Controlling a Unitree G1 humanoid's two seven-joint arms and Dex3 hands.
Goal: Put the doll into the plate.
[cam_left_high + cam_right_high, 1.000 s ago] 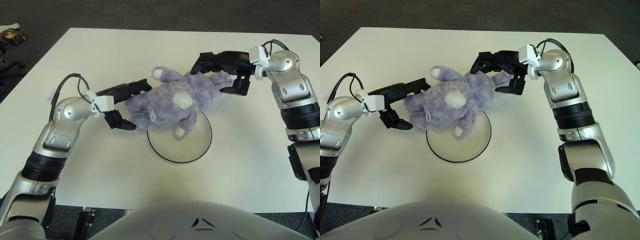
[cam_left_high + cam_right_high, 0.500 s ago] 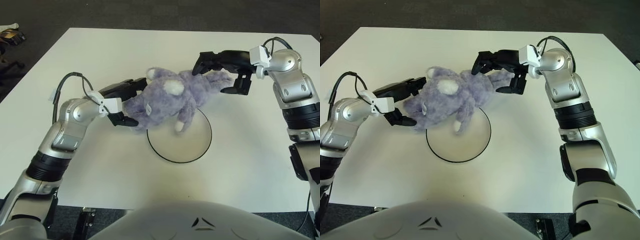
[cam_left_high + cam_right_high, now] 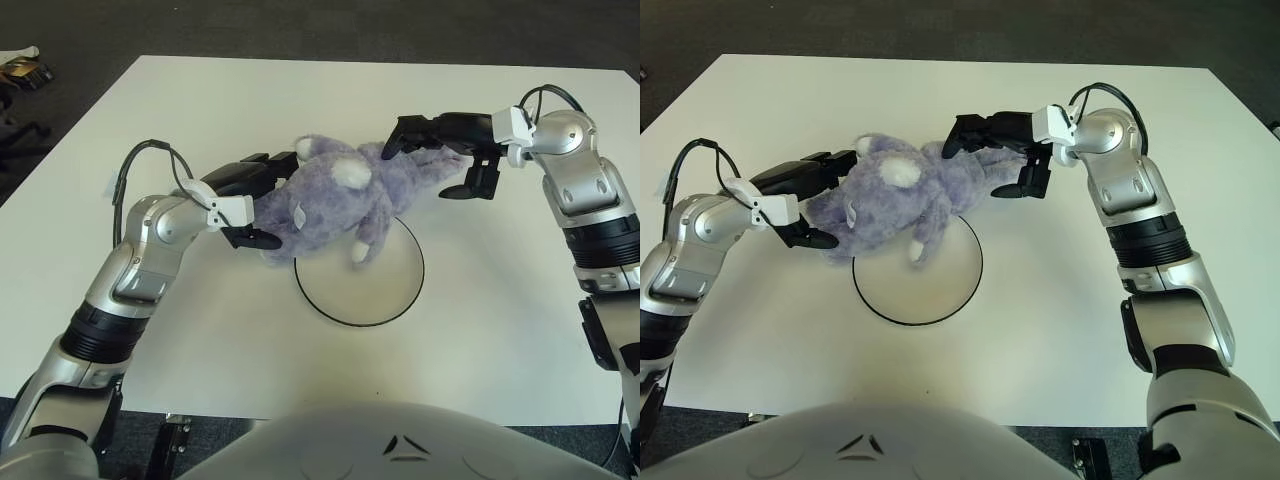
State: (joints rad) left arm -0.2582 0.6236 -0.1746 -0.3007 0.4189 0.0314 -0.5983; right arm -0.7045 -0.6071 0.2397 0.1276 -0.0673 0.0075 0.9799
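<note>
Doll (image 3: 335, 200) lies long-ways across middle of frame, tilted up to right, its lower edge over top rim of plate (image 3: 385, 300), most of it up-left of plate. Left hand (image 3: 245, 195) fingers clamped on doll's left end. Right hand (image 3: 440, 150) fingers open at right end. Plate sits down-right of doll on white tabletop (image 3: 200, 100); both hands equally near.
</note>
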